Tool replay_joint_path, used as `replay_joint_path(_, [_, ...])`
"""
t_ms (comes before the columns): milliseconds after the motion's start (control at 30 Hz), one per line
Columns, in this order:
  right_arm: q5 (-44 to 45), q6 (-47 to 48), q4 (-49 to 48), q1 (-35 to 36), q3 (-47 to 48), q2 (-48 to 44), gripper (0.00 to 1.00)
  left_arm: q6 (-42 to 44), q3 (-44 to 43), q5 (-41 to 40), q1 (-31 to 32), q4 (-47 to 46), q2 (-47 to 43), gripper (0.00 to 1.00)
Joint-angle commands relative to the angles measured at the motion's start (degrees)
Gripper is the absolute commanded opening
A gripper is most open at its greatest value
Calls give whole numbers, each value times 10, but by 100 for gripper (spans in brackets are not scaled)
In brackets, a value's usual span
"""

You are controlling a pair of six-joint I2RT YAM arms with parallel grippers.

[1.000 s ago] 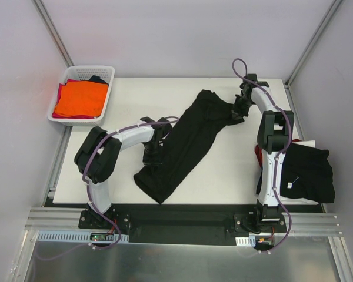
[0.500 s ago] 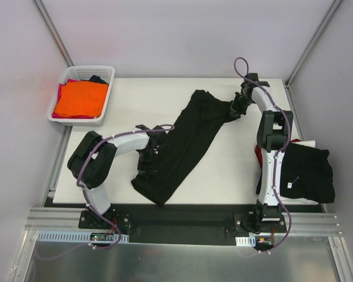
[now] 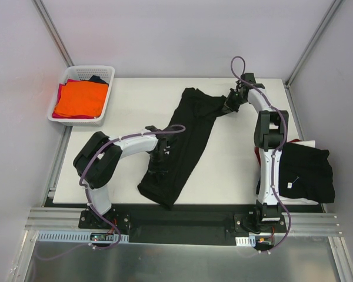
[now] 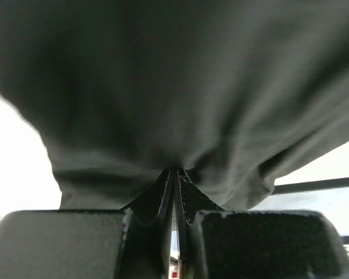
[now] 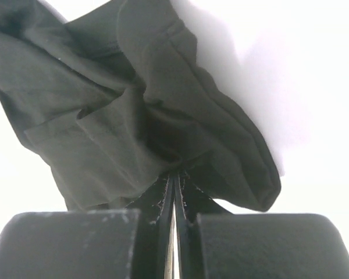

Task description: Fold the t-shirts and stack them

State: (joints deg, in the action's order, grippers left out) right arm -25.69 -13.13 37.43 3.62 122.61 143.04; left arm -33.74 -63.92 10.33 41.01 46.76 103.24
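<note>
Near the front edge, on the right side, a pile of dark shirts [image 3: 309,167] is seen. A little further in, the near end of a black t-shirt [image 3: 185,138] is pinched by the left gripper [image 3: 159,158]. Its two fingers [image 4: 157,195] are pressed tight together, and cloth is caught between the tips. The shirt is laid out on the white table [image 3: 117,106] as one long, bunched-up strip. Its long line runs from the near middle of the table up and away toward the far right. At the far end the cloth is pinched by the right gripper [image 3: 230,101], whose fingers are squeezed tight on a fold too. The shirt is held at both ends and is stretched between the two grippers. The near end is closer to the left arm and the far end to the right arm. It is judged that the strip has to be spread wide and flat before a fold can be made. Far off at the back left corner, a white basket [image 3: 109,73] is filled with an orange shirt [image 3: 79,98] and others
</note>
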Motion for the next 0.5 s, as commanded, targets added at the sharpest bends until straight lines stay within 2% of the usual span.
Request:
replay_joint_path(0, [-37, -32, -44, 21, 23, 30, 1, -14, -42, 31, 40, -8, 29, 2])
replay_joint_path(167, [-52, -60, -88, 34, 23, 45, 1, -11, -83, 48, 73, -10, 70, 0])
replay_joint_path(233, [-32, -59, -93, 37, 10, 39, 1, -9, -89, 47, 77, -9, 75, 0])
replay_joint_path(367, [20, -48, -117, 27, -45, -30, 3, -9, -87, 47, 77, -10, 68, 1])
replay_joint_path(467, [9, -37, -83, 11, 5, -23, 4, -5, -96, 48, 77, -8, 69, 1])
